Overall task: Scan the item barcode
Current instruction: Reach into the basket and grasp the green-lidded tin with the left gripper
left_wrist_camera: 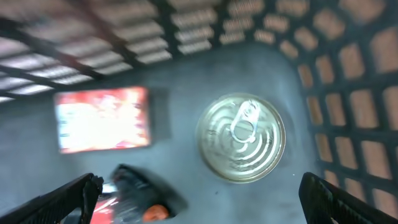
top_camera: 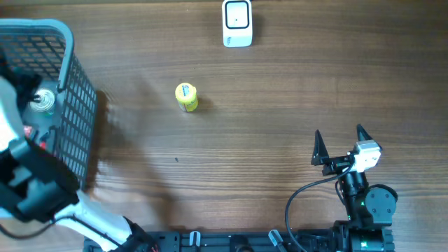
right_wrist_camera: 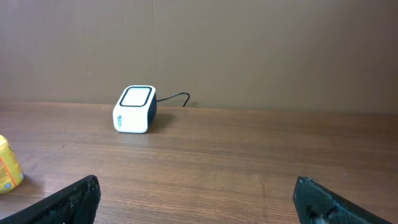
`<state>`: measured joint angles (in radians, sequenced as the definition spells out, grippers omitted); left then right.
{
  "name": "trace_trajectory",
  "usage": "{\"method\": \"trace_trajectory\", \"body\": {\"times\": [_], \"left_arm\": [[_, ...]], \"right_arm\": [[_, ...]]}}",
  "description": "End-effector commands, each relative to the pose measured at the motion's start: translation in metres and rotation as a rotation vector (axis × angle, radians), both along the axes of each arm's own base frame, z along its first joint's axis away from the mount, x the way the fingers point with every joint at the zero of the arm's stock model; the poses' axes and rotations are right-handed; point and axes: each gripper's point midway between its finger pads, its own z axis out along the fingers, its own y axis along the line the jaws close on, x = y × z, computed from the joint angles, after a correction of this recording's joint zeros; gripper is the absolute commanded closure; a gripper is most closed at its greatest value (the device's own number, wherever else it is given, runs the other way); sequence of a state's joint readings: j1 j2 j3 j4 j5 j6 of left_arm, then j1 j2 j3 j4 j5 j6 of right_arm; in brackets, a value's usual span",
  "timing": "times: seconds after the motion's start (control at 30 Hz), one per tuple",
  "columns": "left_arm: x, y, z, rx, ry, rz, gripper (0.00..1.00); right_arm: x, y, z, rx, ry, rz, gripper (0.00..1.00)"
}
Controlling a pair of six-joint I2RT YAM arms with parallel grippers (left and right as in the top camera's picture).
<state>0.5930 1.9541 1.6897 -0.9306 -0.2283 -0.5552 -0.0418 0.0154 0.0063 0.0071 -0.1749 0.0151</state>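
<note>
My left gripper (left_wrist_camera: 199,194) hangs open inside the grey mesh basket (top_camera: 75,84) at the table's left edge, with nothing between its fingers. Below it lie a silver pull-tab can (left_wrist_camera: 241,138), a red box (left_wrist_camera: 102,119) to its left, and a dark packet with an orange spot (left_wrist_camera: 146,200) by the left fingertip. No barcode shows. The white barcode scanner (top_camera: 237,23) stands at the far middle of the table, also in the right wrist view (right_wrist_camera: 134,109). My right gripper (top_camera: 341,145) rests open and empty near the front right.
A small yellow container (top_camera: 186,96) stands on the wooden table between basket and scanner, seen at the left edge (right_wrist_camera: 9,167) of the right wrist view. The scanner's cable (right_wrist_camera: 174,98) runs off behind it. The basket walls (left_wrist_camera: 348,93) surround the left gripper.
</note>
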Motion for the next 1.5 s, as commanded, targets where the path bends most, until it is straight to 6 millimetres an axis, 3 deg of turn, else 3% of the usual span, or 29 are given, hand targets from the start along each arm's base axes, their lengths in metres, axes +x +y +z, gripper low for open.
{"method": "trace_trajectory", "body": {"times": [0.0, 0.23, 0.73, 1.07, 1.27, 1.37, 1.47], "left_arm": [[0.017, -0.008, -0.037, -0.021, 0.062, -0.087, 0.00], [0.028, -0.002, -0.073, -0.029, 0.087, -0.110, 0.00], [0.041, 0.004, -0.119, -0.042, 0.090, -0.109, 0.01], [0.040, 0.003, -0.120, -0.051, 0.092, -0.112, 0.28], [0.035, -0.001, -0.119, -0.068, 0.108, -0.113, 0.32], [0.035, -0.002, -0.106, -0.063, 0.095, -0.114, 0.34], [0.036, -0.001, -0.082, -0.039, 0.060, -0.114, 0.33]], "right_arm": [[0.000, 0.000, 0.001, 0.013, -0.006, -0.003, 0.00], [0.000, 0.000, 0.001, 0.013, -0.006, -0.003, 0.00], [0.000, 0.000, 0.001, 0.013, -0.006, -0.003, 0.00], [0.000, 0.000, 0.001, 0.013, -0.006, -0.003, 0.00], [0.000, 0.000, 0.001, 0.013, -0.006, -0.003, 0.00], [0.000, 0.000, 0.001, 0.013, -0.006, -0.003, 0.00], [0.000, 0.000, 0.001, 0.013, -0.006, -0.003, 0.00]]}}
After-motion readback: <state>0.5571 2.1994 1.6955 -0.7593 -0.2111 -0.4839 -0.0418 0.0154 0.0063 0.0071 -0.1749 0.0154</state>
